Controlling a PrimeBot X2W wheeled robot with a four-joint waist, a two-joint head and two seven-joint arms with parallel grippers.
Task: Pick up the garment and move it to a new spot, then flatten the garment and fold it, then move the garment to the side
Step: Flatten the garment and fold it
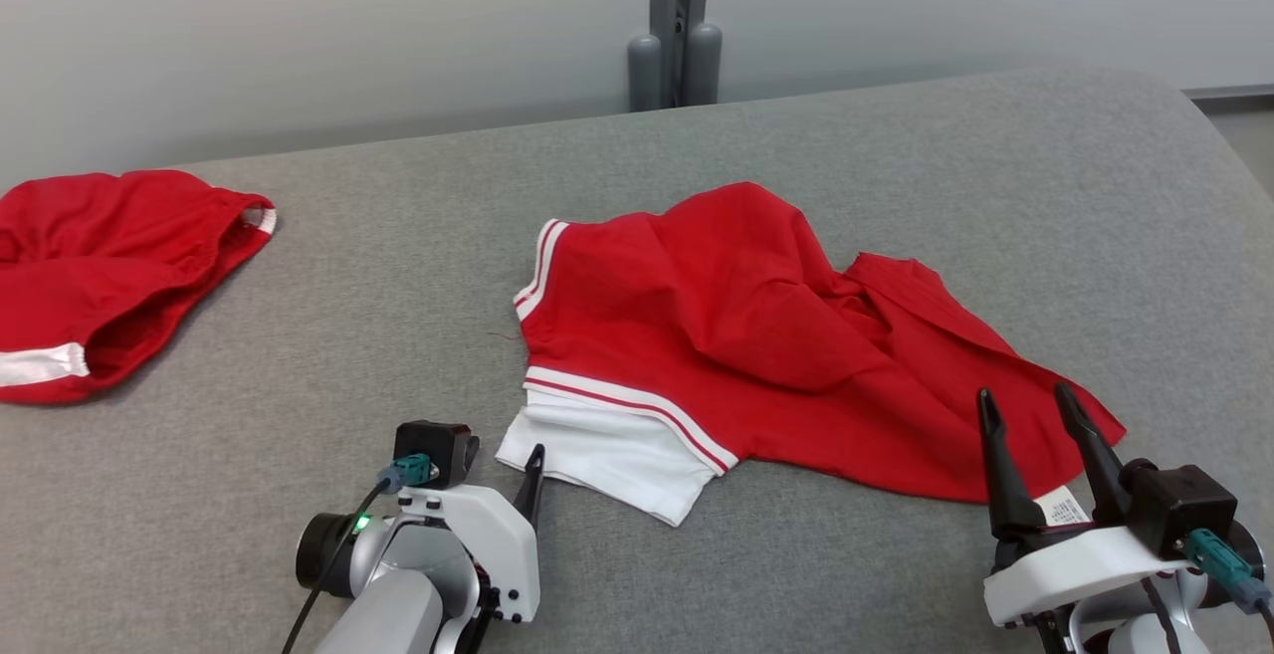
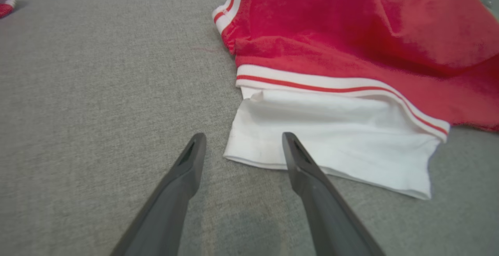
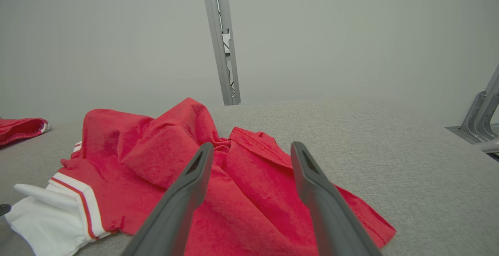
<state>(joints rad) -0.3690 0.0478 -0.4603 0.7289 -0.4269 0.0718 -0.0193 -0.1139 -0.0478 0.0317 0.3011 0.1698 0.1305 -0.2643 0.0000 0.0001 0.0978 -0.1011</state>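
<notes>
- Head view, starting far left: there's another red piece (image 1: 100, 266) bunched up way off to the left of the left gripper (image 1: 532, 480), well apart from it, on the same grey table (image 1: 328, 236).
- Left gripper is spread wide, nothing in it. In the head view you only get one dark finger poking out past the white wrist housing.
- Just ahead of its tips is the garment's white sleeve (image 2: 331, 139). In the left wrist view its left finger sits over bare table and its right finger crosses the sleeve's near edge. Can't tell if it's actually touching the cloth.
- The garment (image 1: 737, 335) itself is a rumpled red heap ahead of and between the two grippers, with white-and-red striped trim on the side nearest the left gripper.
- Right gripper (image 1: 1025, 391) is also wide open and holding nothing. Its fingers stand over the garment's near right hem, red cloth under and ahead of them in the right wrist view.
- A small white label (image 1: 1065, 507) peeks out low between those fingers.
- Beyond the garment, far ahead of both grippers, a grey post (image 1: 677, 17) stands against the wall.
</notes>
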